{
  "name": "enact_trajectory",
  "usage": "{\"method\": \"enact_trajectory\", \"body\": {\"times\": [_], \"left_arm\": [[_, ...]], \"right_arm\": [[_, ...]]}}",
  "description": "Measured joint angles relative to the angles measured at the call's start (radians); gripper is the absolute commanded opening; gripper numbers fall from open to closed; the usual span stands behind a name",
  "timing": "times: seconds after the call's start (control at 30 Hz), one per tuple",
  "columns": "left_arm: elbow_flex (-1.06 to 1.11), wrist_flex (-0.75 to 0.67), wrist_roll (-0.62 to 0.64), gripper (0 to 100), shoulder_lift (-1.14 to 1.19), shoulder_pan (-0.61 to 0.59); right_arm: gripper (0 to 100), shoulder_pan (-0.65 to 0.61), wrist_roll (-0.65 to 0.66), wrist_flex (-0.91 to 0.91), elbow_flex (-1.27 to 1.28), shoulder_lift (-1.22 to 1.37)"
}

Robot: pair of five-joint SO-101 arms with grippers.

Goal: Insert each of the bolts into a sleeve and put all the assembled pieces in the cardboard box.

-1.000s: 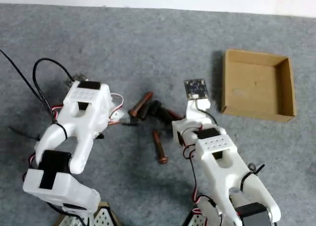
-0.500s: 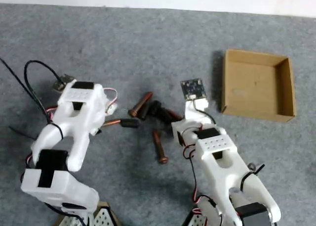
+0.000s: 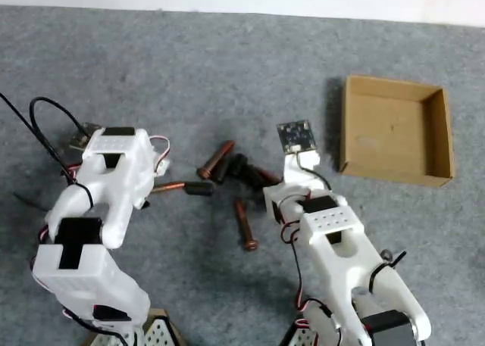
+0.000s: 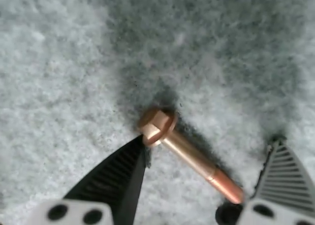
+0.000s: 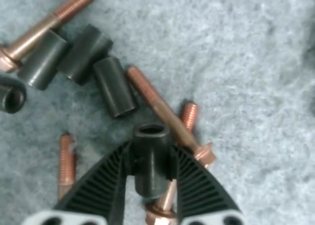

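Since a second ago the left arm (image 3: pixel 106 191) has drawn back toward the left edge and its own base, uncovering a copper bolt (image 3: pixel 170 186) that it stood over. The right arm (image 3: pixel 333 240), the cardboard box (image 3: pixel 390 126) and the pile of parts lie as before.

Grey carpet (image 3: pixel 227 73) covers the table. Both white arms reach in from the near edge, one on each side of the parts at mid-table. The cardboard box sits on the carpet off the right arm's outer side, well apart from the parts.

The left gripper (image 4: pixel 209 142) hangs over the carpet with its jaws apart. The copper bolt lies flat between them, its hex head touching the tip of the black finger (image 4: pixel 123 176) and its threaded end near the other finger. From above, a dark sleeve (image 3: pixel 201 188) sits at that bolt's end away from the arm; I cannot tell whether the bolt enters it.

The right gripper (image 5: pixel 151 148) is clamped on a gripped sleeve (image 5: pixel 150 161), whose open bore faces the pile. Just beyond it lie three loose sleeves (image 5: pixel 115 87), close together. A long bolt (image 5: pixel 162 114) runs slantwise past the gripped sleeve and crosses a second bolt (image 5: pixel 188 114). Another bolt (image 5: pixel 49 23) lies against the outermost sleeve. A lone bolt (image 3: pixel 244 223) rests near the right arm, apart from the pile.
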Motion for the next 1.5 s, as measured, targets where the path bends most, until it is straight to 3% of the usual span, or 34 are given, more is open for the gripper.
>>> {"method": "enact_trajectory", "body": {"times": [0.2, 0.43, 0.73, 0.97, 1.2, 1.5], "left_arm": [[-0.037, 0.002, 0.005, 30, 0.046, -0.014], [-0.072, -0.008, 0.005, 0, 0.043, -0.037], [-0.097, -0.014, 0.002, 0, 0.051, -0.051], [-0.080, -0.014, -0.146, 0, 0.012, -0.046], [0.141, -0.058, -0.212, 0, -0.279, -0.023], [0.638, -0.347, -0.216, 0, -0.944, 0.071]], "right_arm": [[0.9, 0.000, 0.000, 0.000, 0.000, 0.000], [1.0, 0.000, 0.000, 0.000, 0.000, 0.000], [0.5, 0.000, 0.002, 0.000, 0.000, 0.000], [0.5, 0.000, 0.075, -0.009, 0.006, -0.012], [0.5, -0.078, 0.109, -0.183, 0.198, -0.207], [0.5, -0.141, 0.133, -0.288, 0.529, -0.727]]}}
